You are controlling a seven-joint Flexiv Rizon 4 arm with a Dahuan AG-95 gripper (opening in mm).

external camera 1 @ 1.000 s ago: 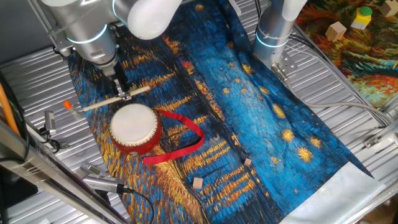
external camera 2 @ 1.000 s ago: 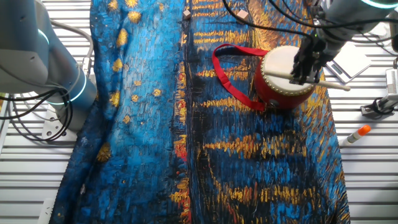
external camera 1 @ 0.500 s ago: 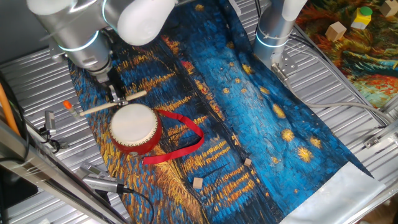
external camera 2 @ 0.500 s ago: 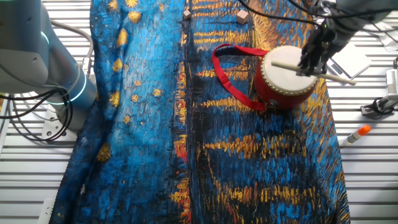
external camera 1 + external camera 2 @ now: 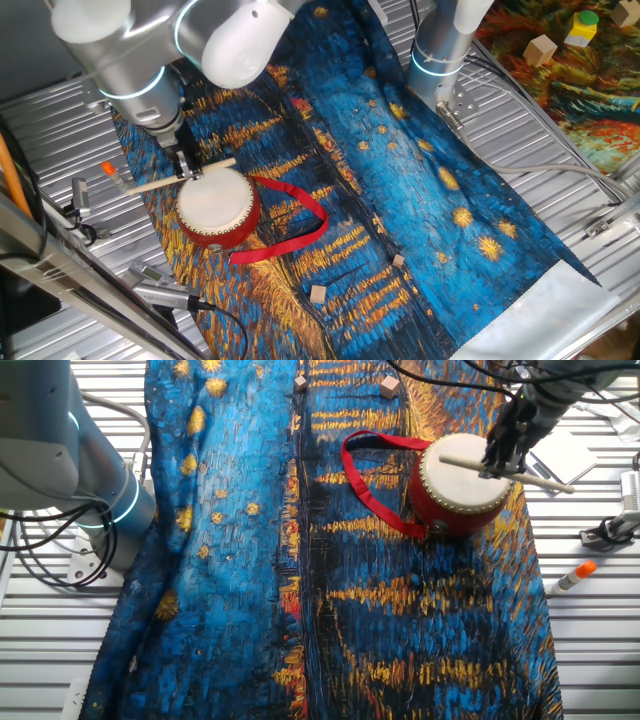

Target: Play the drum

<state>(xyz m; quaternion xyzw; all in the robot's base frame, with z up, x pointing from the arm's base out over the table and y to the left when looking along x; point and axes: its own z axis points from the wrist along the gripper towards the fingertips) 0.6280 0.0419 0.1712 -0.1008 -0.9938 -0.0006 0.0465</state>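
The drum (image 5: 218,206) is sitting upright near one end of the blue and gold cloth (image 5: 420,190), its cream skin facing up and its round axis standing vertical. Its red ribbon (image 5: 290,225) is trailing off toward the middle of the cloth in a long loop. In the other fixed view the drum (image 5: 458,485) is lying close to the cloth's (image 5: 300,590) side edge, with bare ribbed tabletop (image 5: 590,620) just beyond it.

The end effector (image 5: 186,164) is hanging just beside the drum's rim, its fingers clamped on a thin pale stick (image 5: 175,176). The stick is lying roughly level, its long axis crossing over the drum's edge, one end reaching over the skin and the other poking out past the cloth. In the other fixed view the end effector (image 5: 503,452) is standing over the skin's far side, and the stick (image 5: 505,473) is slanting across the drum top; contact with the skin cannot be told.

An orange-capped marker (image 5: 572,576) is resting on the tabletop near the drum, outside the cloth. Two small wooden blocks (image 5: 319,293) are lying on the cloth well apart from the drum. Most of the cloth beyond the ribbon is lying open.
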